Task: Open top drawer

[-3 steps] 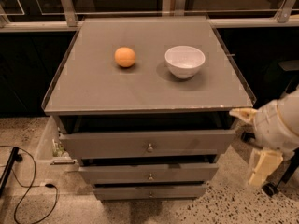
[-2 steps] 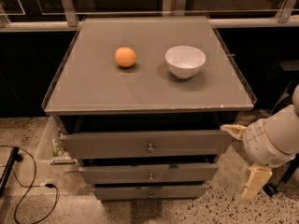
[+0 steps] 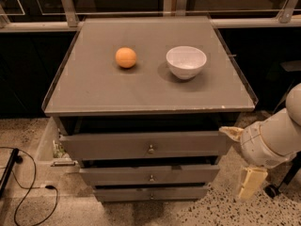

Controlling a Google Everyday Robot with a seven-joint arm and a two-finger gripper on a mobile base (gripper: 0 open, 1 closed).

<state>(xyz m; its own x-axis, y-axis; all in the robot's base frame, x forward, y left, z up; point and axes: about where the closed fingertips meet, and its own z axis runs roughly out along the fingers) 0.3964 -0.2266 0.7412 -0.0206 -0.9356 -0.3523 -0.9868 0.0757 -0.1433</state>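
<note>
The top drawer [image 3: 117, 146] of a grey desk [image 3: 141, 91] stands partly pulled out, its tall front panel forward of the desk's edge with a dark opening showing above it and a small round metal knob [image 3: 151, 149] at its centre. The robot's claw [image 3: 235, 161] hangs at the drawer's right end, open, its two cream fingers [image 3: 230, 132] spread well apart with nothing between them. The upper one points at the corner of the drawer front, though whether it touches cannot be told, and the lower one angles down toward the speckled floor [image 3: 197, 213]. Two shallower drawers [image 3: 122, 175] sit below. On the desk, an orange ball [image 3: 126, 57] rests left of a white bowl [image 3: 186, 61], the two apart. A black cable [image 3: 29, 185] loops across the floor at lower left.
</note>
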